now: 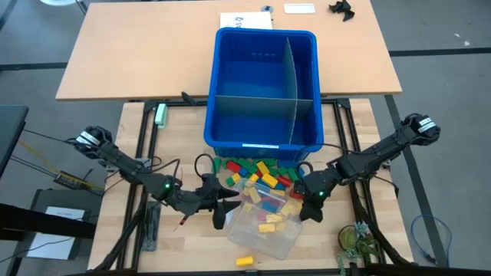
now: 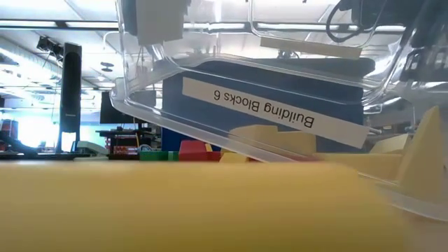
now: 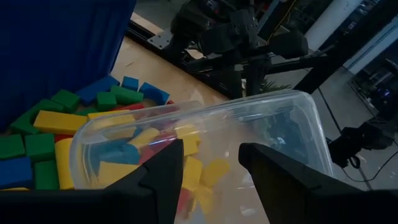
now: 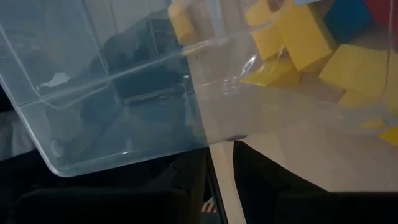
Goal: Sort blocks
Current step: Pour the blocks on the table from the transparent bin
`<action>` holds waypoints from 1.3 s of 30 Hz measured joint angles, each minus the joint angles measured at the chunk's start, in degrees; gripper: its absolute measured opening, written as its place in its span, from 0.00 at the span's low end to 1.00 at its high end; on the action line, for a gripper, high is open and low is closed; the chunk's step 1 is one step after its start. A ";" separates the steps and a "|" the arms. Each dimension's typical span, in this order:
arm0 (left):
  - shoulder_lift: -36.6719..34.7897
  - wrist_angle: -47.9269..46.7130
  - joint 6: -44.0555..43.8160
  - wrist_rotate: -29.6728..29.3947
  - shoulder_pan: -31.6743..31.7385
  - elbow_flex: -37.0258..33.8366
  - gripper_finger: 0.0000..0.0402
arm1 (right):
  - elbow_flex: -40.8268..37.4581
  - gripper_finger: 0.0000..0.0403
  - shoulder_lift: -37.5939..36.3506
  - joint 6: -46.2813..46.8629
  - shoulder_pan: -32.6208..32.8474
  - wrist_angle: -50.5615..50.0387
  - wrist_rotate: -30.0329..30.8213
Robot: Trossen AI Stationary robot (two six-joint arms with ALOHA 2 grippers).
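A clear plastic tub [image 1: 265, 222] sits tilted on the table in front of the blue bin [image 1: 263, 84], with several red, yellow and blue blocks [image 1: 270, 208] on the table seen through it. More blocks [image 1: 257, 170] lie piled against the bin's near wall. One yellow block [image 1: 244, 261] lies alone near the front edge. My right gripper [image 1: 311, 205] is part open and closing at the tub's right side. My left gripper [image 1: 223, 207] is open at the tub's left side, both fingers in front of its clear wall. The low view shows the tub's labelled wall [image 2: 266, 105] raised at a slant. My right gripper is closing on the tub's thin clear wall at its edge [image 4: 213, 146] between its two fingers, coming at a downward slant from the table's right. The tub is tilted, one side raised and part of it on the table. My left gripper: I cannot tell whether its fingers [image 3: 158, 180] touch the tub.
The blue bin has grey dividers [image 1: 265, 98] forming three compartments. A second table [image 1: 153, 46] with papers stands beyond it. A small plant [image 1: 357, 244] is at the front right. Cables run along the frame on both sides.
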 joint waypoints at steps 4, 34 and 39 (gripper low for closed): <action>0.06 2.70 2.61 0.19 -0.75 -0.06 0.48 | 0.00 0.22 0.00 -0.11 0.81 1.08 -0.20; -9.94 -4.53 10.14 -1.57 -8.10 0.10 0.48 | 6.69 0.17 12.72 -4.93 -2.29 17.93 -0.22; -12.68 -10.04 9.33 -4.18 -11.55 0.06 0.48 | 12.68 0.16 19.19 -10.32 -5.19 13.75 -2.25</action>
